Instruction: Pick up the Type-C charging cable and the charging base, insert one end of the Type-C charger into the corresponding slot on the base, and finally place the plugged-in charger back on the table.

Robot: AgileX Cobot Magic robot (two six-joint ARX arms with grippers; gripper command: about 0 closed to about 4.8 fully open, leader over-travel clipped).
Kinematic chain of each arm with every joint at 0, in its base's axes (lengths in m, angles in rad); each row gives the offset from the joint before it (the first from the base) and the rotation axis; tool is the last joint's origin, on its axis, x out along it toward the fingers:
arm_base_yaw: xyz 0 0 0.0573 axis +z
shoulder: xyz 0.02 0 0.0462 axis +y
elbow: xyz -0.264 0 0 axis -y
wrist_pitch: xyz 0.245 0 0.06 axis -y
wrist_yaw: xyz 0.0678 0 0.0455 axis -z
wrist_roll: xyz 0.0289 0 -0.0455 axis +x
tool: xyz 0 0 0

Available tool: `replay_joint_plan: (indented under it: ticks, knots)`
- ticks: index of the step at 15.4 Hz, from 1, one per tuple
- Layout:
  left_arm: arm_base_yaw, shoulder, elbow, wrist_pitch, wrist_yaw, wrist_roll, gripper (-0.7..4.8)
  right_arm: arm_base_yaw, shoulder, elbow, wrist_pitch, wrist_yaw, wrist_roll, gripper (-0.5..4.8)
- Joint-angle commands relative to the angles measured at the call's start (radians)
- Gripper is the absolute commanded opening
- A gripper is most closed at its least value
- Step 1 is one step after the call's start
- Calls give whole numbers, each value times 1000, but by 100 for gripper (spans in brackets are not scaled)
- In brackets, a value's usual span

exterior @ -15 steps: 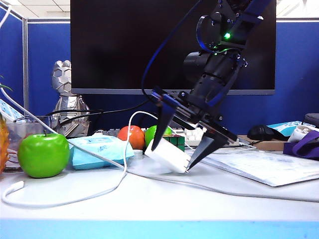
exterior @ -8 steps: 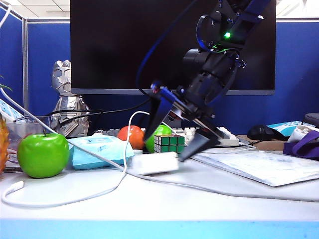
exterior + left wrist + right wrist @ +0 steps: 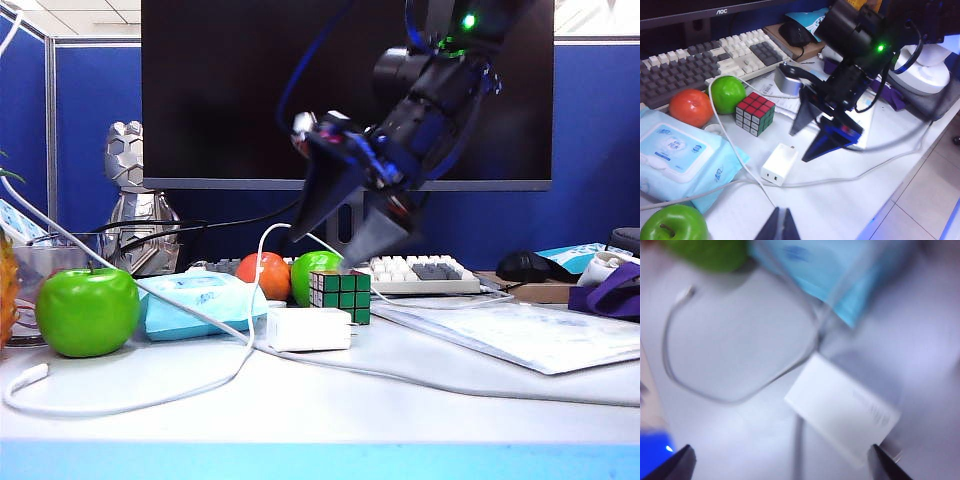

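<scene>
Since the earlier frames we see the right gripper (image 3: 345, 225) lifted clear of the charging base (image 3: 308, 329), its jaws spread wide and holding nothing, while the base has dropped from a tilt to lie flat on the surface (image 3: 330, 420). Open air now separates the gripper from the base at centre frame in the exterior view, and bare white surface runs forward to the light-blue front edge. In the left wrist view the base (image 3: 779, 164) lies with its long axis running from lower left to upper right, ports toward the lower left and short prongs toward the Rubik's cube (image 3: 755, 113). The Type-C charging cable (image 3: 130, 405) curls in a loose loop at lower left, one plug end free near the green apple (image 3: 87, 311). The left gripper (image 3: 780, 226) sits at the bottom edge of its own view, jaws pressed together and empty, mostly cut off. The right wrist view is badly blurred; there we make out the base (image 3: 842, 422), cable, wipes pack and green apple.
</scene>
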Motion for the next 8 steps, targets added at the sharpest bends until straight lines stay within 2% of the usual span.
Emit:
replay_joint_plan:
  ticks: [1,2,3,6,8]
  knots:
    - [-1,-2,4,6,6,0,-5,3,-3,0,5,-3,-381,479]
    - [-1,-2,4,6,6,0,-5,6,2,0,12,-3,-524,479]
    - [-1,-2,4,6,6,0,-5,15,7,0,33,-1,-597,479]
    - [-1,-2,4,6,6,0,-5,47,55,-1,161,0,-634,479]
    - [-1,-2,4,6,7,0,-5,77,104,-1,125,111,-635,479]
